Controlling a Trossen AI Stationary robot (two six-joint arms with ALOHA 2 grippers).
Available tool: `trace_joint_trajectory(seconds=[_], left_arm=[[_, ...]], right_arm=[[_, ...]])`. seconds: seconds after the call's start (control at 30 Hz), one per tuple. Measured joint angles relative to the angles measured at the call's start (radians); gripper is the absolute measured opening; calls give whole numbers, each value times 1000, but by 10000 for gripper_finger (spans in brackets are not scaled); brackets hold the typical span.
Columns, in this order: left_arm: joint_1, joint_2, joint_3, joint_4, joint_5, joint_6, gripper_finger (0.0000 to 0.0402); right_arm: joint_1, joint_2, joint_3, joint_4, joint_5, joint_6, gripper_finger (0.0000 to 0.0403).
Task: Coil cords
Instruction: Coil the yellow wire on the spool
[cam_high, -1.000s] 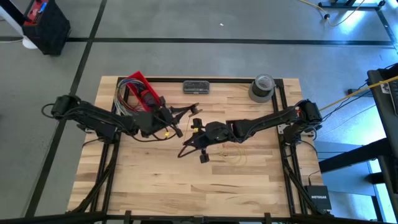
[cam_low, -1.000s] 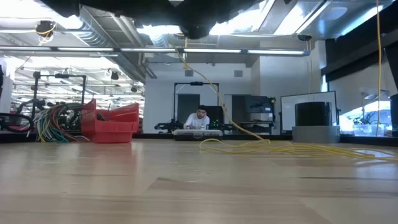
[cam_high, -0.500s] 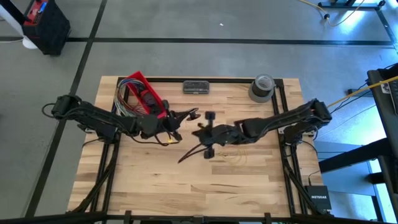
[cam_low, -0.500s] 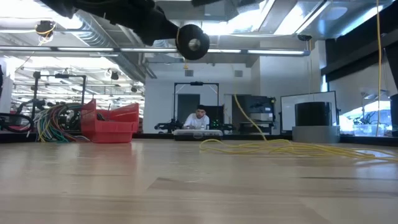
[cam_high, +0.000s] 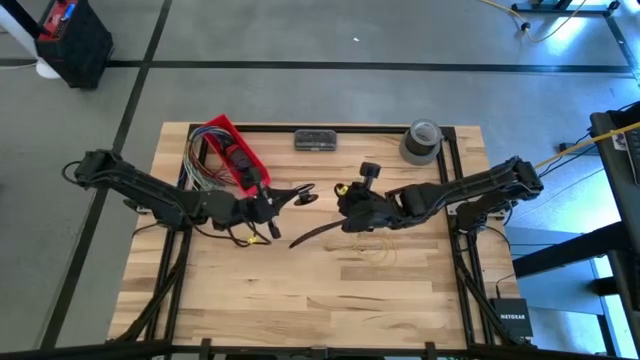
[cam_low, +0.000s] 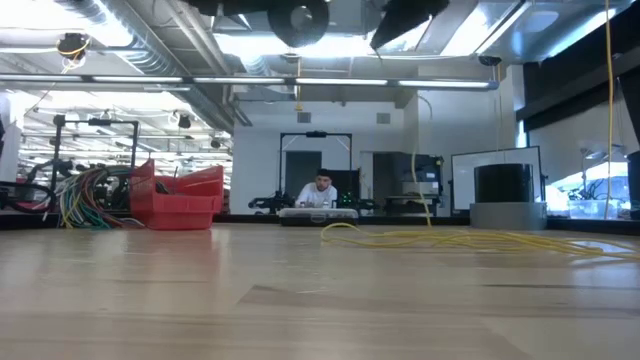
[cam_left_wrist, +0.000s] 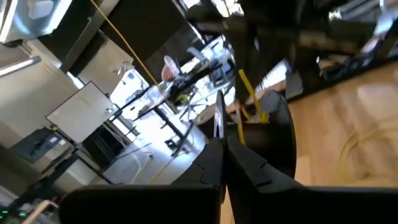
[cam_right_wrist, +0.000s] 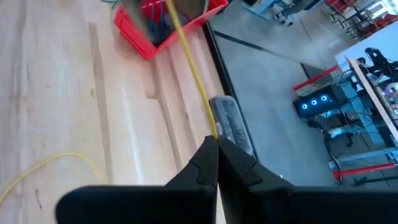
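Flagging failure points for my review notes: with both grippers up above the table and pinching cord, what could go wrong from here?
1. The right gripper is shut on the thin yellow cord, which is held only at the fingertips; a tug could pull it free.
2. Loose cord loops lie spread across the light wooden table; lifting may drag them into a tangle.
3. The left gripper, also shut, works close to the right one, and beside the red plastic bin; they may collide.

Yellow cord (cam_low: 470, 238) — red bin (cam_low: 180, 198) — pale wood table (cam_high: 300, 290)
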Motion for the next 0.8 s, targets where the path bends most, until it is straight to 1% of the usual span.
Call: trace_joint_trajectory(seconds=[0.1, 0.17, 0.23, 0.33, 0.43, 0.57, 0.67, 0.73, 0.8], left_arm=[[-11, -22, 0, -3, 5, -39, 1], [-14, -32, 0, 3, 38, -75, 1], [-7, -33, 0, 23, 80, -106, 1], [5, -34, 0, 55, 117, -155, 1], [14, -34, 0, 60, 123, -186, 1], [28, -34, 0, 59, 134, -209, 1], [33, -34, 0, 62, 173, -236, 1], [35, -34, 0, 64, 182, -241, 1], [36, -34, 0, 65, 182, -246, 1]], right_arm=[[2, 0, -62, 85, 9, 1, 5], [-6, 2, -119, 213, 8, -30, 5], [-9, 10, -182, 370, -14, -80, 5], [-22, 31, -268, 629, -85, -148, 5], [-43, 59, -330, 840, -153, -176, 5], [-77, 111, -360, 1017, -289, -176, 5], [-95, 161, -360, 1140, -385, -171, 5], [-95, 197, -360, 1223, -418, -171, 5], [-93, 225, -360, 1292, -424, -171, 5]])
